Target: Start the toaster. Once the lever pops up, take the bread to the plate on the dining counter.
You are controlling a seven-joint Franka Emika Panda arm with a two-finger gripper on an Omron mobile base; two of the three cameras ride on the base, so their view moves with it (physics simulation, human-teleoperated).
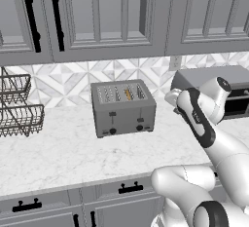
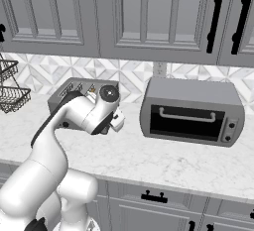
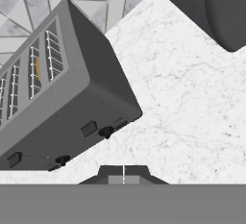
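The boxy matte-grey toaster [image 2: 74, 96] sits largely behind the white arm in the right base view. The thin golden-brown bread slice [image 1: 128, 94] shows only its top edge — the rest sunk in a slot. The grey oven box [image 1: 219, 87] is cut by the frame edge.

I see bare marble counter [image 1: 58, 158] in front of the toaster [image 1: 123, 108], an open way to its levers. On its right, a clear strip separates it from the toaster oven [image 2: 192, 111]. Wire baskets [image 1: 17, 106] stand well left; upper cabinets [image 1: 97, 16] cap the headroom.
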